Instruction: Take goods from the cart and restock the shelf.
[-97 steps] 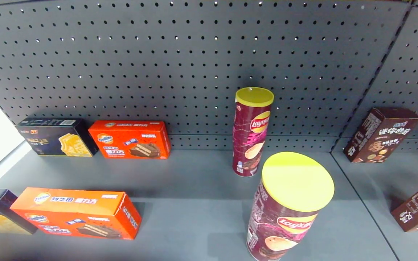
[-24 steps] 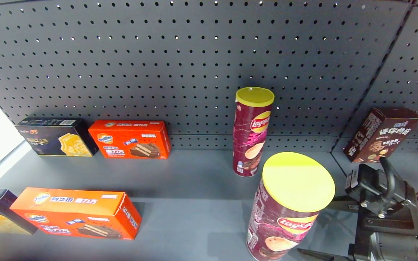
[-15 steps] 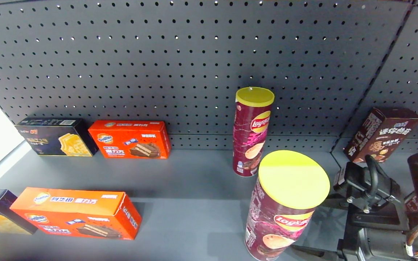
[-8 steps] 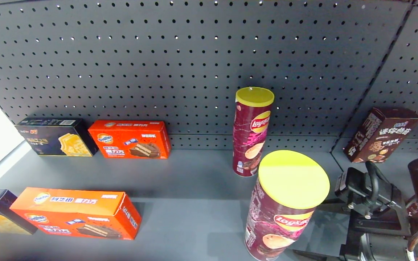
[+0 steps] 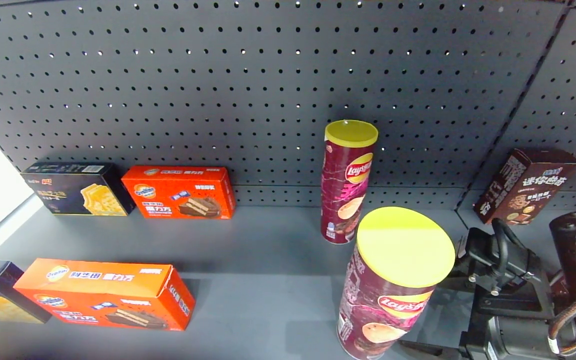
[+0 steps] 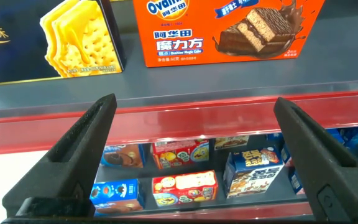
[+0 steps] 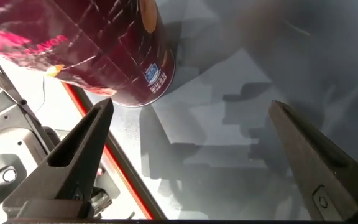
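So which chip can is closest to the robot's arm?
The front can, right beside the right end effector. The other can stands farther back, against the wall.

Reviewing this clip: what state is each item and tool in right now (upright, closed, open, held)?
Front chip can: upright, lid on, not held.
Rear chip can: upright, lid on.
Rear orange box: closed.
Front orange box: closed.
Rear dark box: closed.
Brown box: closed, standing on end.
Left tool: open, empty.
Right tool: open, empty, beside the front chip can.
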